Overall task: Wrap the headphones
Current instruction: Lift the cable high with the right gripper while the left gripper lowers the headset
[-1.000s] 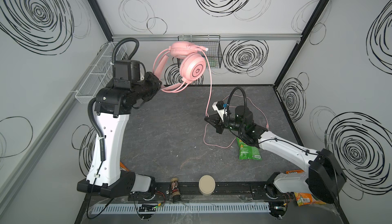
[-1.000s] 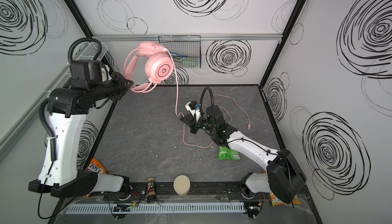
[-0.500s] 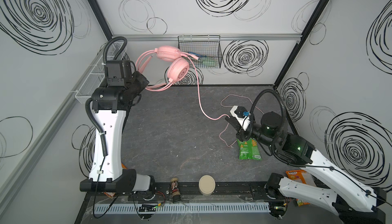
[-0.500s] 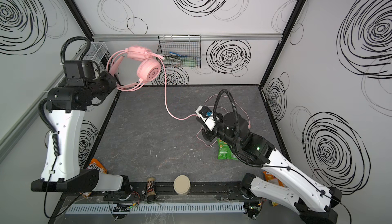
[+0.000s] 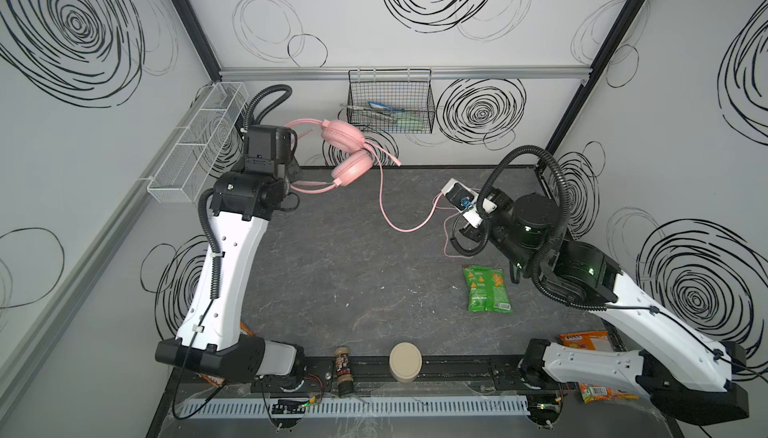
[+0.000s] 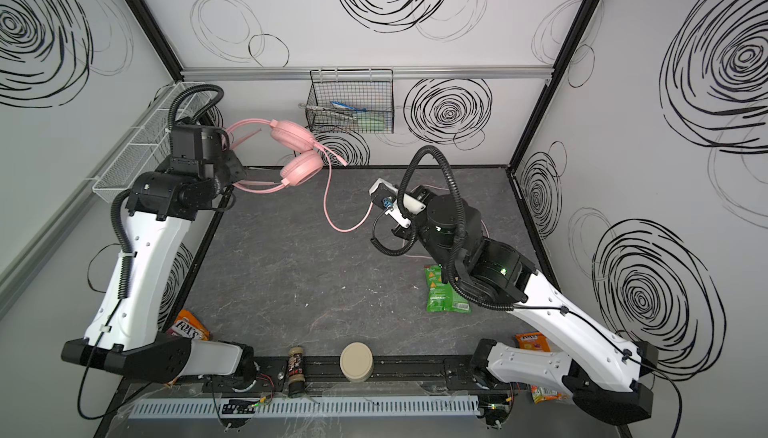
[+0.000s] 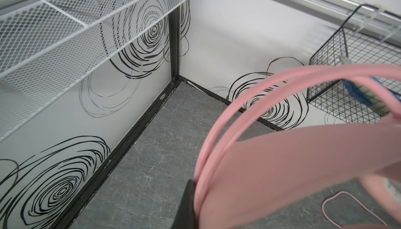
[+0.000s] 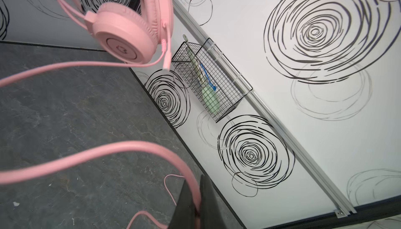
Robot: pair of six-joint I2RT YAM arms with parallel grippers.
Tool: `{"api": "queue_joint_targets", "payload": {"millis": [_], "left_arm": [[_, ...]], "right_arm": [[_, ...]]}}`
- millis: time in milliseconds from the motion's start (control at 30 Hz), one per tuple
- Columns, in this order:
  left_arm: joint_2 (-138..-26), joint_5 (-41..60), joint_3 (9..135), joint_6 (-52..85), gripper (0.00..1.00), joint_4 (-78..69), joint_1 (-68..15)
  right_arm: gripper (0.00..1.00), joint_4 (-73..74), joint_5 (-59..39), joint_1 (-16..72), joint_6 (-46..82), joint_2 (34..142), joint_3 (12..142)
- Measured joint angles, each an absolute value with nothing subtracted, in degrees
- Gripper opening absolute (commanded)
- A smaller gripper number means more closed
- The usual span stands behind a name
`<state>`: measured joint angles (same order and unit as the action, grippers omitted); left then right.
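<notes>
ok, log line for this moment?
left gripper: shut on headphones band, held above table | right gripper: shut on cable | cable: sagging loop between arms, not yet wound

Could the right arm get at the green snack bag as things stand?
Likely reachable, not graspable: the green snack bag lies uncovered beside that arm, but the right claw is shut on the headphones' cable.

A robot lab enclosure: swirl-printed walls (image 5: 415, 49), black frame posts (image 5: 606, 47).

Pink headphones (image 5: 352, 167) aloft, earcups (image 5: 338, 136) apparently touching, thin cable (image 5: 395, 226) in slack loop.
</notes>
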<state>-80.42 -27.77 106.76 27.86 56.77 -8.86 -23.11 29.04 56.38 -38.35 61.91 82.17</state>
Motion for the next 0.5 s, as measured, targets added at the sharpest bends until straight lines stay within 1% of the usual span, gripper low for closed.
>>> {"api": "queue_joint_targets", "payload": {"millis": [100,233,333,500], "left_arm": [[-80.4,-27.9,105.5,27.2,0.0,56.2,-8.6],[-80.2,-27.7,105.3,27.2,0.0,55.2,-7.9],[-79.6,-27.2,105.3,27.2,0.0,54.8,-8.1],[-77.0,-26.5,103.7,27.2,0.0,54.0,-9.7]], "right_arm": [[0.0,-22.1,27.2,51.4,-38.6,63.2,84.4],[0.0,-21.7,24.3,41.1,-36.9,63.3,84.2],[0.0,-21.3,23.0,37.3,-34.8,64.7,84.4],[0.0,-21.2,18.4,31.1,-27.7,73.0,89.6]]}}
